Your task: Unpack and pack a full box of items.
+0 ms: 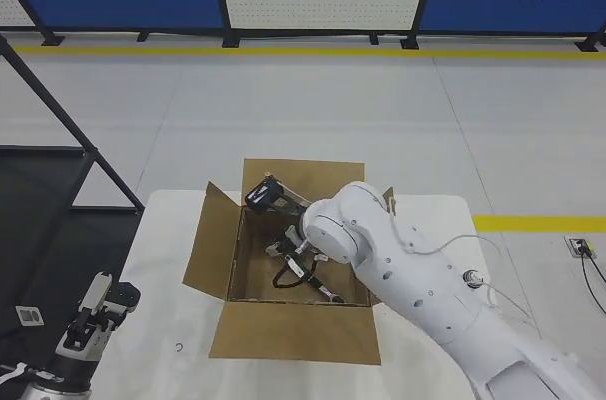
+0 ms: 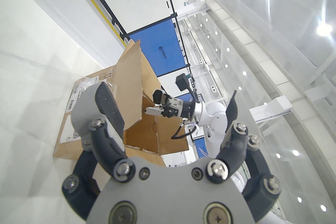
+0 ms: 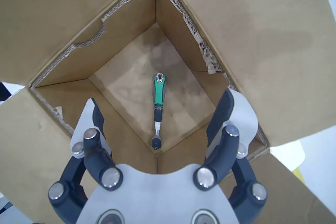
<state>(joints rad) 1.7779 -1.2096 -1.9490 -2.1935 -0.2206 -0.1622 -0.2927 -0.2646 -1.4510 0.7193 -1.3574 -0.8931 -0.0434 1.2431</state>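
My right gripper [image 3: 160, 104] hangs released, its two fingers [image 3: 223, 109] spread wide with nothing between the pads. It sits above the mouth of the cardboard box [image 3: 126, 25] and points down into it. Straight below the gap between my fingers, well apart from them, the ratchet wrench [image 3: 158, 101] lies flat on the box floor. Nothing of mine touches it. Its metal head rests close to one corner of the floor, and its green and black handle runs out toward the middle. It is the one item I can see on the box floor.

All four flaps of the box are folded outward, and the torn corrugated edges show along the rim. In the top view my right arm crosses over the right side of the opening, so much of the inside is covered there.

The box stands on the white table [image 1: 163, 300], toward its far half. My left gripper [image 2: 168, 93] is also released, its fingers apart and holding nothing. It is at the left edge of the table, well apart from the box and facing its labelled side.

Beyond the table lies pale floor with a yellow line [image 1: 283, 50], and blue panels [image 1: 123, 12] stand at the far side.
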